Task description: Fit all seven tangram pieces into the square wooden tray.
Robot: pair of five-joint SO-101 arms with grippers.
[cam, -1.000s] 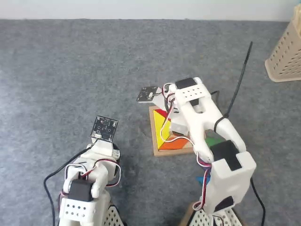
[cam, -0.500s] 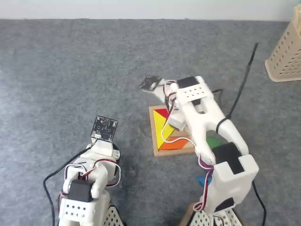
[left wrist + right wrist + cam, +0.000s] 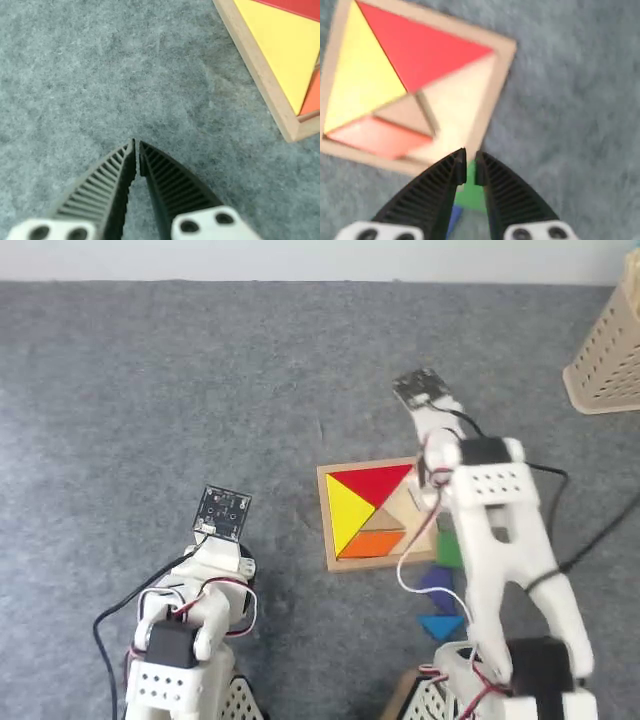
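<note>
The right gripper (image 3: 468, 161) — fingers pressed nearly together, empty — hangs over an edge of the wooden tray (image 3: 503, 70), with the green piece (image 3: 470, 195) just outside that edge. The red triangle (image 3: 422, 52), yellow triangle (image 3: 362, 85) and orange piece (image 3: 380, 137) lie inside the tray. The left gripper (image 3: 136, 146) — closed — sits beside the tray.

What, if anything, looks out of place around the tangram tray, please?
Nothing looks damaged or askew. Red piece, yellow piece and orange piece sit in the tray; green piece, purple piece and blue piece lie outside it on the carpet.
</note>
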